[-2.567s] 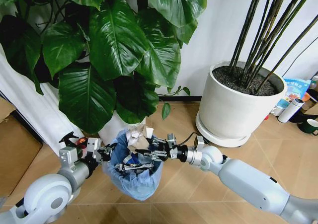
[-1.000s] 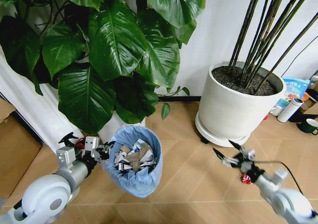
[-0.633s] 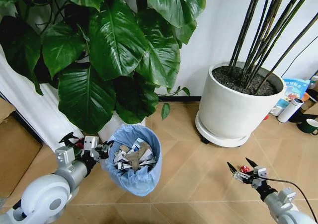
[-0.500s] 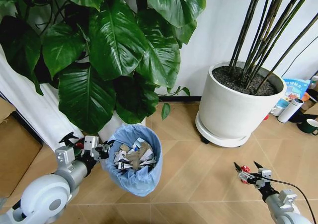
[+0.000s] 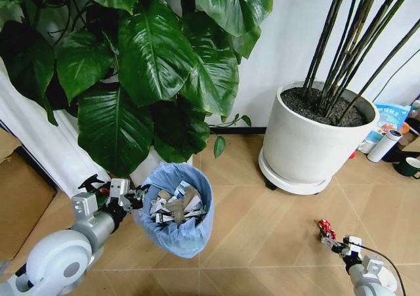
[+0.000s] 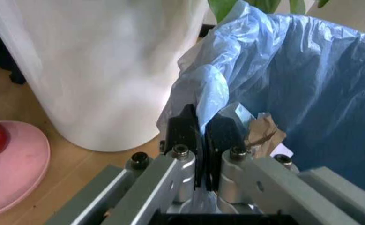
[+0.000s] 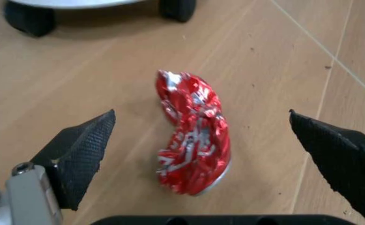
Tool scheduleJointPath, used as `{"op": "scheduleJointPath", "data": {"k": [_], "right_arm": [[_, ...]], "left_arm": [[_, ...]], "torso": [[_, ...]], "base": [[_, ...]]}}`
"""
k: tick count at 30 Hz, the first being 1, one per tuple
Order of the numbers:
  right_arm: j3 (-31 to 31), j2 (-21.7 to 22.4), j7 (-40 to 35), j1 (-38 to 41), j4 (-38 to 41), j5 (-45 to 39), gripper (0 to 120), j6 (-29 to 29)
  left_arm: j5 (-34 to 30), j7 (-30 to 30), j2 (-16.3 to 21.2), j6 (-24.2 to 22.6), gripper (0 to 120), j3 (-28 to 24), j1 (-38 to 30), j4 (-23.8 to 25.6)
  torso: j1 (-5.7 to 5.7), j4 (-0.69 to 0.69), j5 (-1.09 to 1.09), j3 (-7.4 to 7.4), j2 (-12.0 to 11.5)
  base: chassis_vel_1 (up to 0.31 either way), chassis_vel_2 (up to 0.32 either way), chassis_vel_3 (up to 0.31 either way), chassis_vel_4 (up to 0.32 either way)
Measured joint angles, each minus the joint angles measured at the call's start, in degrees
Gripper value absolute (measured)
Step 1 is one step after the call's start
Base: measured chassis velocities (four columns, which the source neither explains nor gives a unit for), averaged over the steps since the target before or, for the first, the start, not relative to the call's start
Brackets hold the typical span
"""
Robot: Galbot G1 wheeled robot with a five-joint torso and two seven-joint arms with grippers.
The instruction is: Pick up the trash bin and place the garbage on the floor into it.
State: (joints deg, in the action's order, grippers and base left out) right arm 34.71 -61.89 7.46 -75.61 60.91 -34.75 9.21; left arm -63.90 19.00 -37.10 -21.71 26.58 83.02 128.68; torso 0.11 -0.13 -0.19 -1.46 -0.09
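A crushed red drink can (image 7: 191, 146) lies flat on the light tan chevron-plank wood-look floor (image 5: 262, 243), in the head view just ahead of the right gripper (image 5: 339, 243) and in front of the large white cylindrical plant pot (image 5: 308, 142) that holds tall dark stems. In the right wrist view the can sits between the two black textured fingertips (image 7: 82, 154), which are spread wide apart, one on each side, neither touching it; the right gripper (image 7: 201, 157) hangs released over the can with its jaws gaping. Well apart from it, toward the robot's left, stands the small round trash bin lined with a crinkled light-blue translucent plastic bag (image 5: 178, 227), holding crumpled white paper, brown scraps and flattened printed wrappers (image 5: 174, 204) heaped inside. The left gripper (image 5: 134, 199) is at the bin's rim on the side nearest the left arm; in the left wrist view its two black pads (image 6: 185, 133) are clenched on a fold of the blue bag at the bin's edge (image 6: 213, 93), pressed close with the plastic pinched between them. Just behind the bin rises another white pot (image 6: 101, 70) bearing a broad-leaved dark green plant (image 5: 157, 60). At the far right of the head view, a white cylindrical flask (image 5: 384, 145) stands on the floor beside the big pot.
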Motion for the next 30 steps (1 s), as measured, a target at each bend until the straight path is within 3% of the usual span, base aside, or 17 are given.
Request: {"op": "scheduleJointPath", "data": {"k": [13,30], "right_arm": [[-4.4,-0.5,1.3,9.3,-11.6,0.4,100,0.8],[-5.9,-2.2,1.0,12.9,-15.5,0.0,43,0.7]], "left_arm": [[-0.7,0.3,0.2,-0.1,0,0.2,-0.3,-0.8],[-0.9,0.4,0.0,-0.1,0,0.2,-0.5,-1.3]], "torso": [[0.00,0.01,0.01,0.00,0.0],[0.00,0.00,-0.01,0.01,0.0]], "base": [[0.000,0.000,0.000,0.000],[0.000,0.000,0.000,0.000]]}}
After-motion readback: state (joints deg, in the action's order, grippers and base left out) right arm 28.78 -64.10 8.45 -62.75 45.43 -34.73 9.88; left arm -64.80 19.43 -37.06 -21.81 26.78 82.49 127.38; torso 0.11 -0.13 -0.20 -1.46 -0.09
